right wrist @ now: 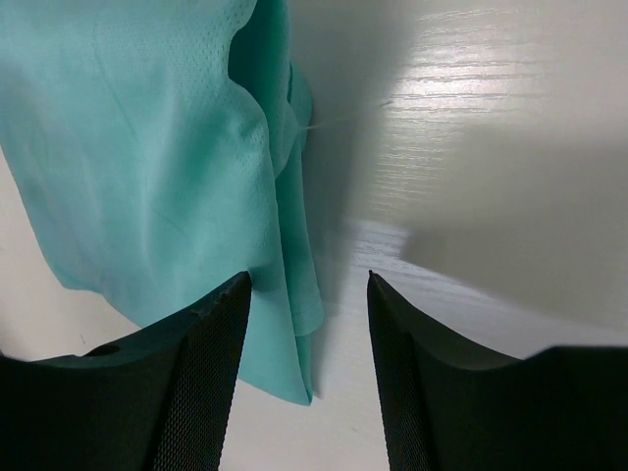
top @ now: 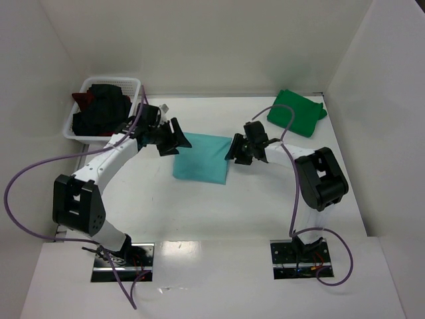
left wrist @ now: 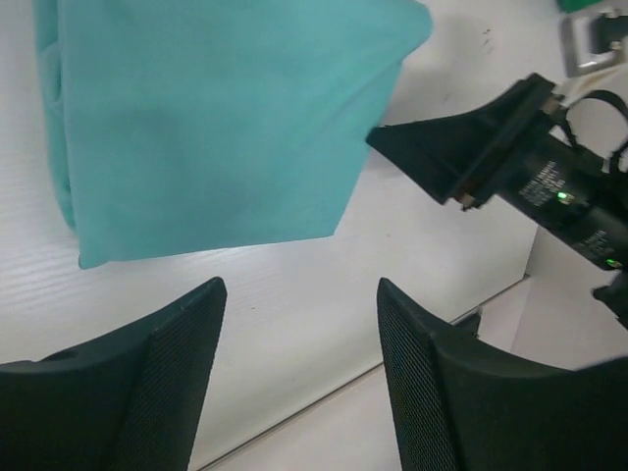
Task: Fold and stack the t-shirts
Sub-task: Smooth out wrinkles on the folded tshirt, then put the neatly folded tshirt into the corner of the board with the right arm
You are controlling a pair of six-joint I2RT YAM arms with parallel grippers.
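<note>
Wrist views — left fingers [left wrist: 147, 392] parted, empty, right fingers [right wrist: 196, 392] parted, empty, over teal t-shirt [right wrist: 147, 147] edge

Teal t-shirt [top: 201, 157], green t-shirt [top: 297, 113], black shirts [top: 99, 109], white lattice basket [top: 113, 80].

A white counter [top: 199, 212] with faint wood grain, boxed in by plain white walls [top: 219, 40]: one beyond the left hand [top: 174, 137] and right hand [top: 239, 150], one out to either side. Bright, even light, soft shadows.
</note>
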